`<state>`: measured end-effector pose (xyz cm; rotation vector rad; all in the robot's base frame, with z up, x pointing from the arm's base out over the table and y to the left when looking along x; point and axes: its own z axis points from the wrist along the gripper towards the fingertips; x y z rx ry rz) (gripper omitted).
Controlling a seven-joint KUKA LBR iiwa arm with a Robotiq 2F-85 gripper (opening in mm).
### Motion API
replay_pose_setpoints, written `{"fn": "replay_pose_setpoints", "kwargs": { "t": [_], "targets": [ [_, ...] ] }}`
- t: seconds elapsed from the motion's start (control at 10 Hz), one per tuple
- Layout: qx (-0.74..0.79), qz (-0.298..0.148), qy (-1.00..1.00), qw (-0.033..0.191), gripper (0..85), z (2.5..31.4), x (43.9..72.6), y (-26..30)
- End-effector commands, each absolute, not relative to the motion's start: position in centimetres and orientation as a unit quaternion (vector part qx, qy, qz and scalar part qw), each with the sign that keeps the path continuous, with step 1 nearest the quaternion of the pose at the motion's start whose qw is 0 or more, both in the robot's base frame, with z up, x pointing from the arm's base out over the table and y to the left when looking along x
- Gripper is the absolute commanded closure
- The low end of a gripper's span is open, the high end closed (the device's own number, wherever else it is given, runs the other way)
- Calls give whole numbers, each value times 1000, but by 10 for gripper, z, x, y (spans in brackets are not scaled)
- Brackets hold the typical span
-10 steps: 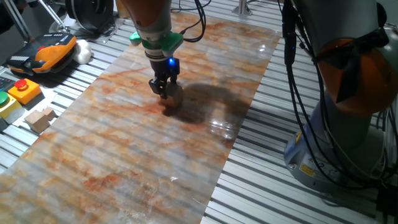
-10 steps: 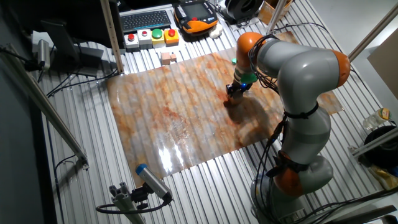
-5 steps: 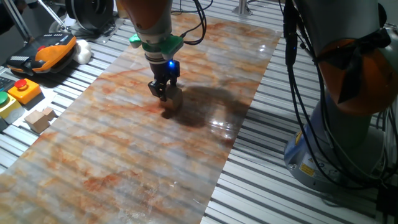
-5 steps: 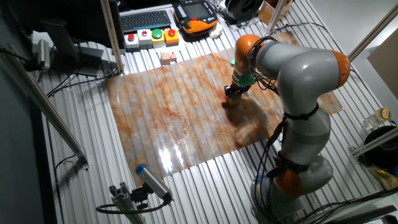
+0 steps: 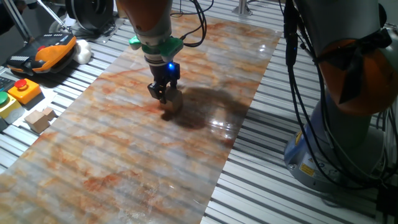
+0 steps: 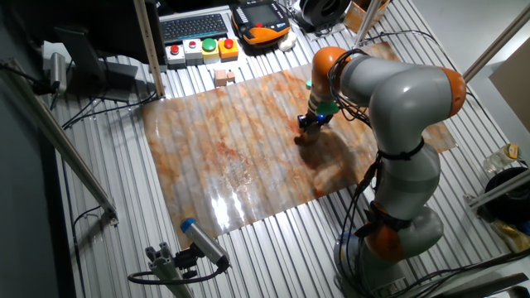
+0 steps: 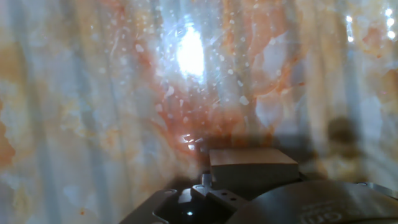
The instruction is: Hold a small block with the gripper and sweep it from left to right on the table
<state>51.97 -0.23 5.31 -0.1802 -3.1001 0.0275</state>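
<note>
The end effector (image 5: pixel 164 94) stands upright over the table (image 5: pixel 112 155), its fingers well apart, gripping the small block (image 5: pixel 172 103), which sits at the fingertips and appears to rest on, or just above, the glossy marbled surface. In the other fixed view the end effector (image 6: pixel 310 124) is toward the far half of the table (image 6: pixel 207 157), nearer the edge on the robot's side than the edge by the button boxes, with the block (image 6: pixel 305 135) hard to pick out under it. The hand view shows the block (image 7: pixel 252 163) as a flat tan face just ahead of the dark finger hardware, with the table (image 7: pixel 93 93) spread out beyond.

To do the sweep well, I judge the arm should keep its height constant so the block skims the surface without digging in or lifting, keep the wrist vertical, and move slowly in a straight line. The grip should stay firm, because friction on the board could twist the block out from between the fingers.

The block is a cube, so it has no real long axis. Its top face looks level, and in the hand view its near edge runs square across the line of the fingers. Whether its sides line up with the table's edges cannot be told.
</note>
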Motion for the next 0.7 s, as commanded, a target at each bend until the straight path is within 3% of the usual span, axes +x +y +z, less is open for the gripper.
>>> {"fn": "replay_pose_setpoints", "kwargs": {
  "t": [0.0,0.6],
  "targets": [
    [-59,9,-998,17,850,55,521,-2],
    [-72,6,-997,17,850,54,514,10]
  ]
}}
